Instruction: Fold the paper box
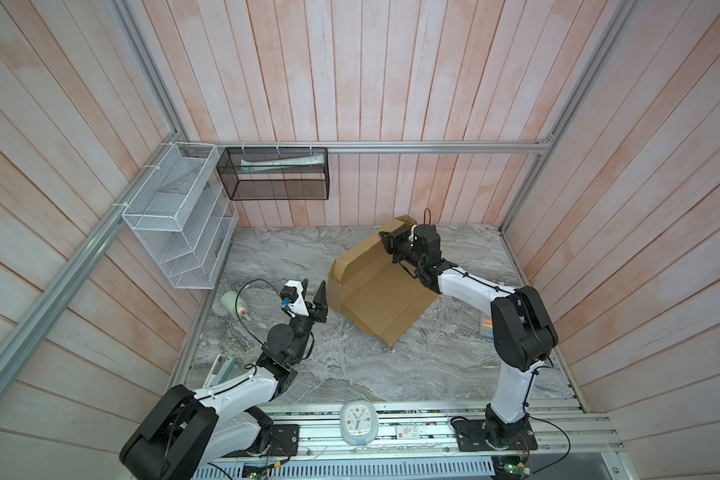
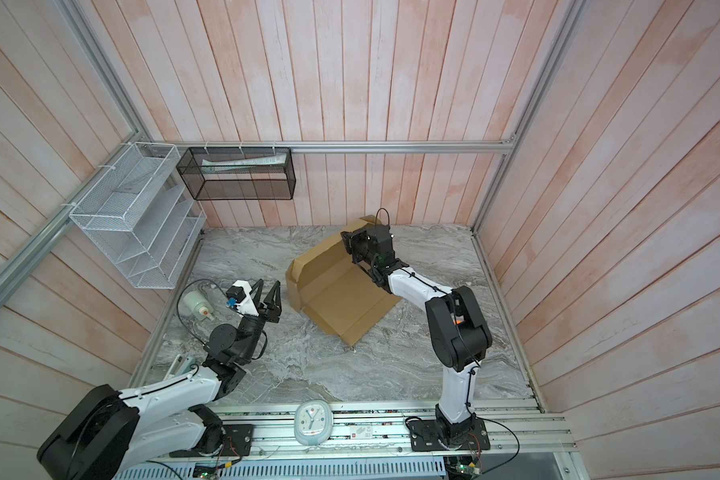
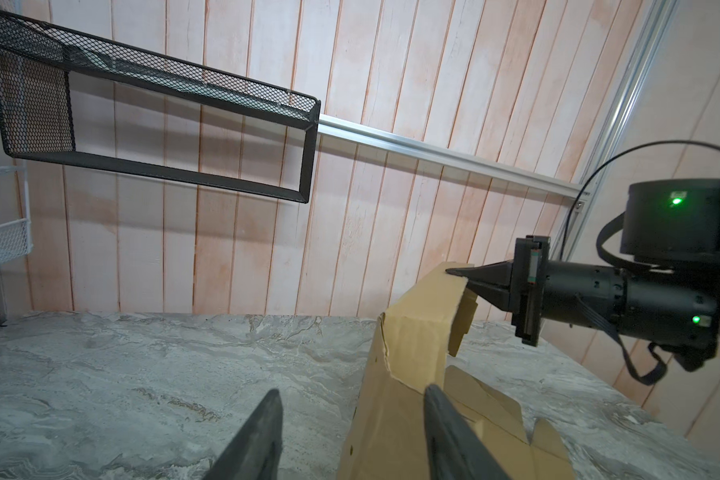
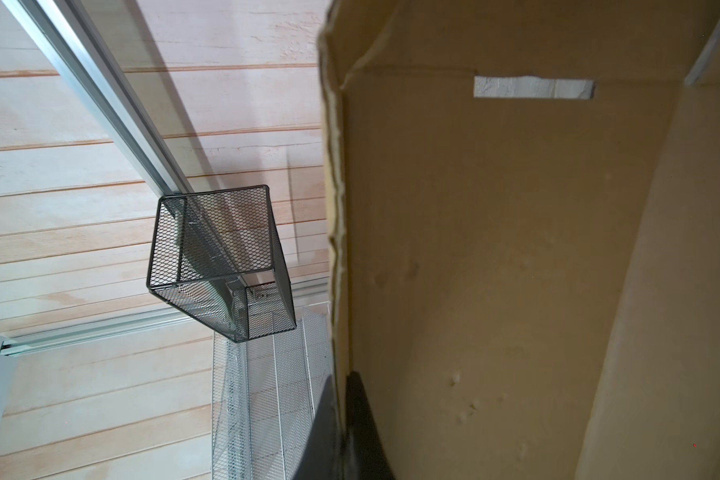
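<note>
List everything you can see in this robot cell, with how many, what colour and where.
paper box: one, brown, back centre of the table, one wall raised
table: one, grey marble, the work surface
mesh basket: one, black, on the back wall rail
wire rack: one, white, on the left wall
bottle: one, white, lying at the table's left edge
clock: one, pale blue and white, front rail, middle
small item: one, multicoloured, table's right edge, unidentifiable
left gripper: one, black, jaws open beside the box's left end
right gripper: one, black, jaws shut on the box's raised wall
</note>
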### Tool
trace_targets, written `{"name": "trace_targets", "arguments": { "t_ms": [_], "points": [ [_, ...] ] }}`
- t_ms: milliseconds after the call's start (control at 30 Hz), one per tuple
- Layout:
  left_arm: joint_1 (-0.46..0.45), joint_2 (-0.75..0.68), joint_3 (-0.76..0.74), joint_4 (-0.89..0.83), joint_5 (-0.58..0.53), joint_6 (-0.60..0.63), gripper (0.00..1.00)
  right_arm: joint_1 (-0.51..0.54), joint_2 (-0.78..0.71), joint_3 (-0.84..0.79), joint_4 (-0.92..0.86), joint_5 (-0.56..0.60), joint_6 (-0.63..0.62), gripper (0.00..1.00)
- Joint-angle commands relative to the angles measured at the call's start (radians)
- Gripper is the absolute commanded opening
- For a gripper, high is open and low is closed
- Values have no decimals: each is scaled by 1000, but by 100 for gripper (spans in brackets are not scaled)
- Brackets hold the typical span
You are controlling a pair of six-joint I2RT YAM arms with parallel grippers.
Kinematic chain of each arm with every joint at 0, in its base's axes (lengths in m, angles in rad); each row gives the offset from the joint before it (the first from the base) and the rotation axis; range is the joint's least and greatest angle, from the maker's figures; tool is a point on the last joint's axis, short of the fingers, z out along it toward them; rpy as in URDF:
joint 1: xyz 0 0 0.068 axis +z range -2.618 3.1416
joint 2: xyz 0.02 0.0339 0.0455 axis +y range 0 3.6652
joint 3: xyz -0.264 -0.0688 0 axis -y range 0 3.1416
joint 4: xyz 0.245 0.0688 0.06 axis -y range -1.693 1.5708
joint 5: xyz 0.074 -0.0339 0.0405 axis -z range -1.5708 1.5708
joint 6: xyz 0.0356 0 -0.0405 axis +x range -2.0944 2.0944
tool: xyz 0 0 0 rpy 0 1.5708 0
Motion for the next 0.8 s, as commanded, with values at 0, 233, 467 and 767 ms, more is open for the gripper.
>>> {"name": "trace_targets", "arguments": {
  "t_ms": [0,233,467,767],
  "points": [
    [-5,-90,-23,-215,16,-60,56,7,34,-6,41,-26,2,1],
    [4,-232,0,-481,-15,-124,58,10,84,21,62,-69,-13,1],
    [66,-201,31,-602,35,-176,56,11,136,39,91,-110,-14,1],
    [89,-51,60,-543,181,-165,54,18,170,39,122,-129,-12,0]
  ]
}}
